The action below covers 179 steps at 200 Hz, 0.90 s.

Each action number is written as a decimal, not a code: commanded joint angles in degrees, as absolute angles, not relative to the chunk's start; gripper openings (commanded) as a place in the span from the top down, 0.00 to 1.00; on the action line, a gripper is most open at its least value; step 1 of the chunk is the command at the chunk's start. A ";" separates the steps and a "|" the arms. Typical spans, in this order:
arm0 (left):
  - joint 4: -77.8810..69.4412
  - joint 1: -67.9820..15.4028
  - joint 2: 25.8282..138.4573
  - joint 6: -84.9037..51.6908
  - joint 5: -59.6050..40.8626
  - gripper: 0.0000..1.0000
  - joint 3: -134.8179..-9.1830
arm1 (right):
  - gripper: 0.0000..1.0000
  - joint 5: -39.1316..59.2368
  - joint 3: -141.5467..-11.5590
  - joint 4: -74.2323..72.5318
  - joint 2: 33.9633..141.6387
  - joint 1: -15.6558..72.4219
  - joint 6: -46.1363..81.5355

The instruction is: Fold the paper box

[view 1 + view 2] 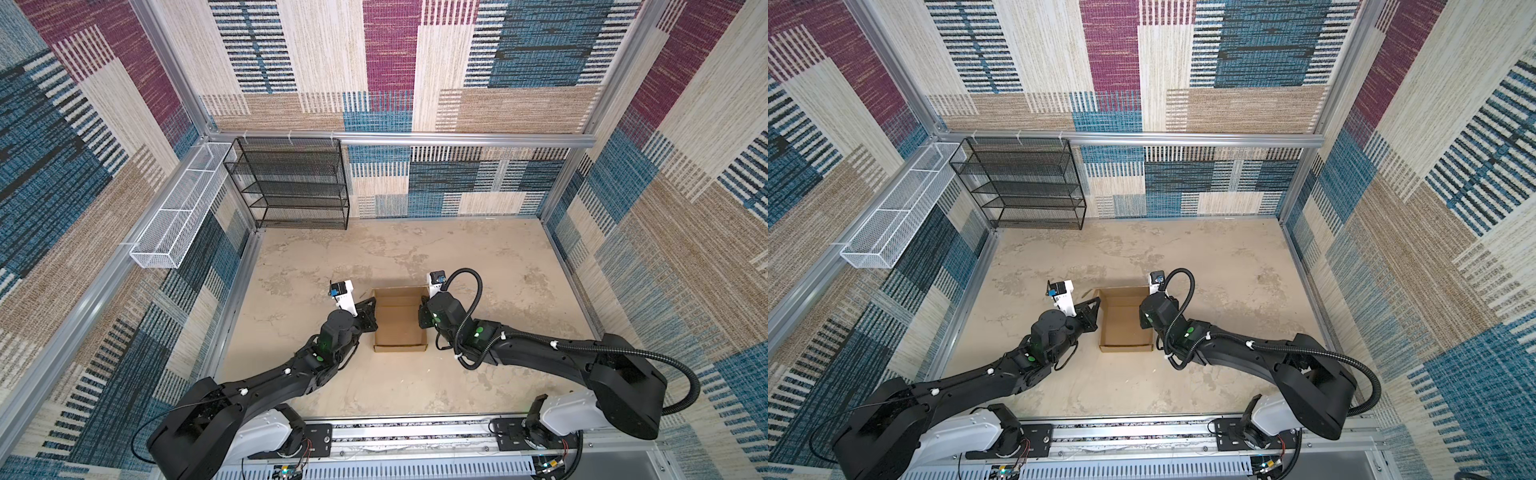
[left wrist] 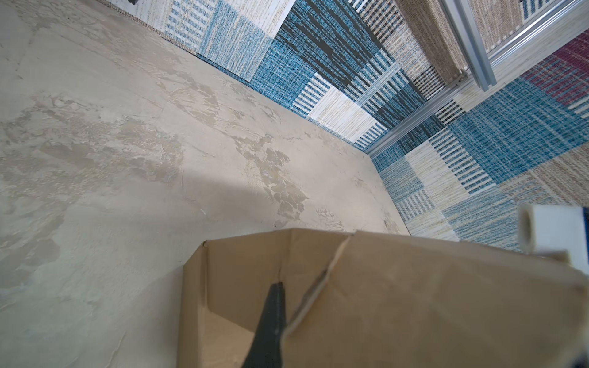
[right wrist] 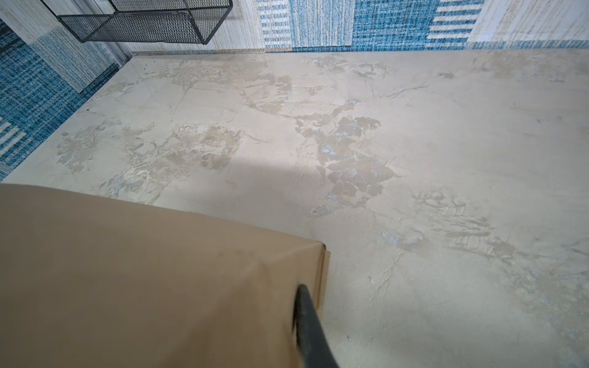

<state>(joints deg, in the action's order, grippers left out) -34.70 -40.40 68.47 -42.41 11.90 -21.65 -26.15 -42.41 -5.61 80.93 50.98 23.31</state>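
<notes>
The paper box (image 1: pixel 399 328) (image 1: pixel 1123 324) is brown cardboard. It stands open-topped mid-table with its walls raised, and an arm is at each side. My left gripper (image 1: pixel 371 309) (image 2: pixel 282 286) is shut on the box's left wall. In the left wrist view one black finger (image 2: pixel 271 321) lies against the cardboard (image 2: pixel 414 302), which hides the other finger. My right gripper (image 1: pixel 422 316) (image 3: pixel 298 290) is shut on the right wall. There one finger (image 3: pixel 310 328) shows outside the wall and the other is hidden behind the panel (image 3: pixel 143 270).
A black mesh shelf rack (image 1: pixel 291 183) (image 3: pixel 143 22) stands against the back wall at the left. A white wire basket (image 1: pixel 178 212) hangs along the left rail. Patterned walls on aluminium frames enclose the mottled beige table (image 1: pixel 478 257). The right wrist's white camera mount (image 2: pixel 554 232) shows beyond the box.
</notes>
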 commanded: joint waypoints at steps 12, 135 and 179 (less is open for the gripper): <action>-27.07 -41.22 69.93 -43.20 5.69 1.00 -21.44 | 0.91 -21.80 -42.01 -7.95 80.36 51.33 23.64; -24.62 -41.84 65.63 -41.54 9.18 1.00 -18.81 | 0.56 -20.72 -37.06 -9.67 74.77 51.31 24.61; -24.63 -42.18 65.22 -41.47 10.11 1.00 -18.11 | 0.46 -18.70 -33.78 -10.24 69.55 51.37 23.74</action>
<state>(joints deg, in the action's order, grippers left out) -31.75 -41.93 65.17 -42.17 11.07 -18.63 -20.82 -35.00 -8.08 71.70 51.37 23.94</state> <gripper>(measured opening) 0.065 0.524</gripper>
